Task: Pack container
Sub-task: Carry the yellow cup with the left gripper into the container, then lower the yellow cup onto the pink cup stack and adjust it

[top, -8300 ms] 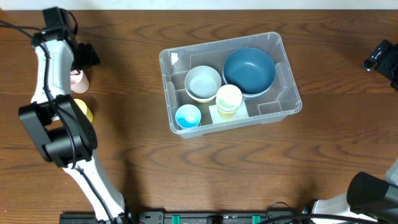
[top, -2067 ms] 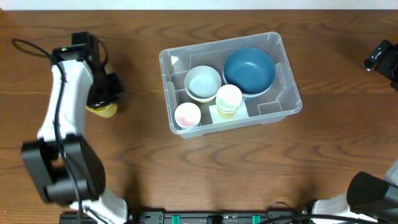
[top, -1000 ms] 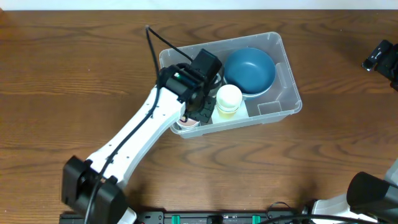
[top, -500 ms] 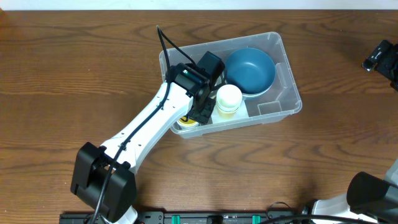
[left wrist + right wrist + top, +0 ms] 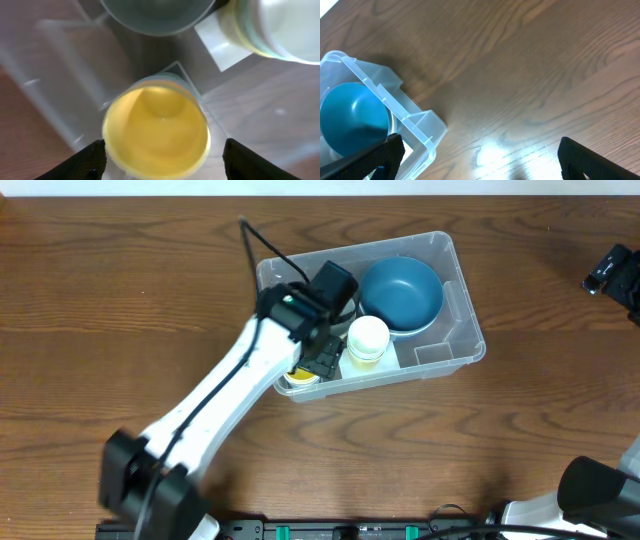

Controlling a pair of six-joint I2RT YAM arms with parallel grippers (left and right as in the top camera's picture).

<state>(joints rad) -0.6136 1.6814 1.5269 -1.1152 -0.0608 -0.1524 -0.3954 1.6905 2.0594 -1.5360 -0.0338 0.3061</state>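
Observation:
The clear container stands at the table's middle. Inside it are a dark blue bowl, a cream cup and a yellow cup in the near-left corner. My left gripper hangs over that corner. In the left wrist view the yellow cup stands upright, nested in another cup, between the spread fingers, which are open and off its rim. A pale bowl lies just beyond it. My right gripper is open over bare wood beside the container's corner.
The right arm sits at the table's far right edge, away from the container. A white label lies on the container floor under the cream cup. Brown wooden table surrounds the container on all sides.
My left gripper has opened and let go of the yellow cup, which now rests in the container's near-left corner on the pink cup. The right arm has not moved.

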